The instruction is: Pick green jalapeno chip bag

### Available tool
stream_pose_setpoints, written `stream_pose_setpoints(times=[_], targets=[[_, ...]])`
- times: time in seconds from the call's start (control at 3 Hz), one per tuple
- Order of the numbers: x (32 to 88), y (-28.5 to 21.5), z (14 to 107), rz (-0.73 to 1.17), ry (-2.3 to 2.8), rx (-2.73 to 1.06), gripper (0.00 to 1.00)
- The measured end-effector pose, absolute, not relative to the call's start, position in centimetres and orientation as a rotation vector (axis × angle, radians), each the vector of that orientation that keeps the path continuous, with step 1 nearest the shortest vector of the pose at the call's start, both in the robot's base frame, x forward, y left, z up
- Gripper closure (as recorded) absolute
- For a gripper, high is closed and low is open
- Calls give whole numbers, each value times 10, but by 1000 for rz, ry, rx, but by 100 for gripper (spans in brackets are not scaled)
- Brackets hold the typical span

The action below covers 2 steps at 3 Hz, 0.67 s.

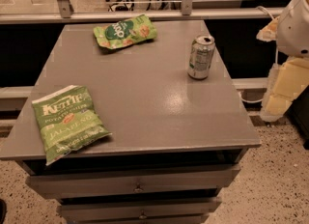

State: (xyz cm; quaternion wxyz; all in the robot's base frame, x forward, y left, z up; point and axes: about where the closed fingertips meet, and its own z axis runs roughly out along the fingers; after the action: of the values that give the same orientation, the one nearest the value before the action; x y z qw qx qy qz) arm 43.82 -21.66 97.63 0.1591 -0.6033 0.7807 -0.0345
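The green jalapeno chip bag [67,121] lies flat at the front left corner of the grey cabinet top [145,92]. It is light green with white "KETTLE" lettering and a small red-orange emblem, and its lower corner hangs slightly over the front edge. My gripper [281,95] is at the far right of the camera view. It hangs beside the cabinet's right edge, off the top and far from the bag. It holds nothing that I can see.
A smaller green bag with a dark round logo [125,31] lies at the back of the top. An open drink can [201,57] stands upright at the back right. Drawers [137,184] sit below the front edge. A rail [145,15] runs behind.
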Motion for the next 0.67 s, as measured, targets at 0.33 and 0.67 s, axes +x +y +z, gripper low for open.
stream_pose_setpoints(times=[0.33,0.67], targets=[[438,-217,976,-99,2232,-1724,0],[437,-181,953,20,2207,-1737,0]])
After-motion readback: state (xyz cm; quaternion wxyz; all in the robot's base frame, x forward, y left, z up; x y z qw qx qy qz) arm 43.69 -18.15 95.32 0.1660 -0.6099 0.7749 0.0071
